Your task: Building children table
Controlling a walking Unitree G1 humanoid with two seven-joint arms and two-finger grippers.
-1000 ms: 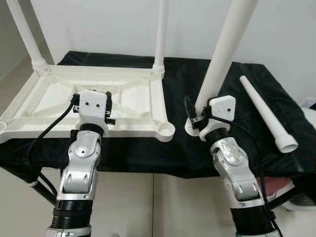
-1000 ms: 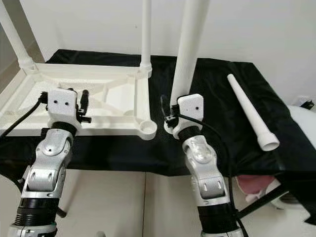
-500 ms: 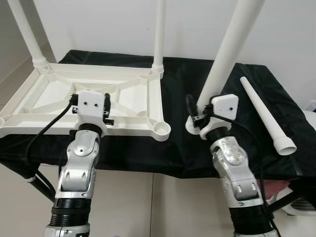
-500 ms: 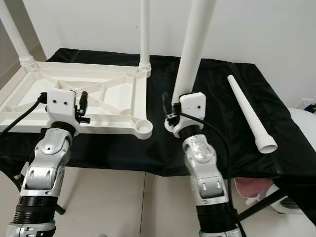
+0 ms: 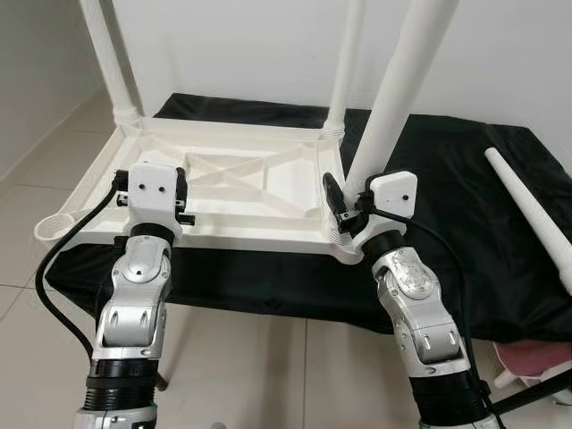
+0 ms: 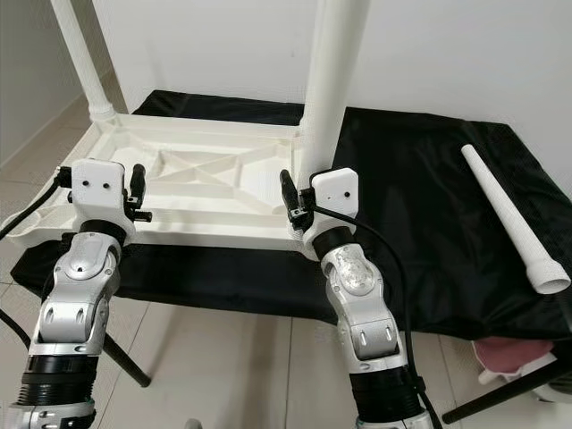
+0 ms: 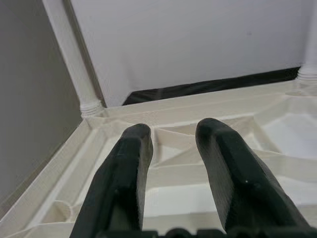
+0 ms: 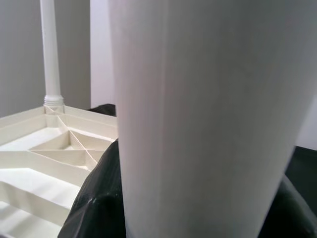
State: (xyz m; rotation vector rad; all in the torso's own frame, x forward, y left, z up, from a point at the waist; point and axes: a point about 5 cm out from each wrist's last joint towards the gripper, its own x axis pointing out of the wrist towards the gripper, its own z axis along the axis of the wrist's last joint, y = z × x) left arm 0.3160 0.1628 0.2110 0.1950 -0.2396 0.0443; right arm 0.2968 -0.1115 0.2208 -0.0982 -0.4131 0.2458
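- Centrally, my right claw (image 5: 344, 204) grips one smooth tapered white leg (image 5: 393, 107).
- My left claw (image 7: 171, 144), fingers parted, overlooks the ribbed plastic tabletop (image 5: 241, 183).
- Two legs fitted; one loose.

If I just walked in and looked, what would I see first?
You'd see a white tabletop lying upside down on a black cloth, with two white legs already sticking up from its far corners. The right gripper holds a third leg upright at the near right corner. One more leg lies loose on the cloth to the right, and the left gripper hovers open above the tabletop.
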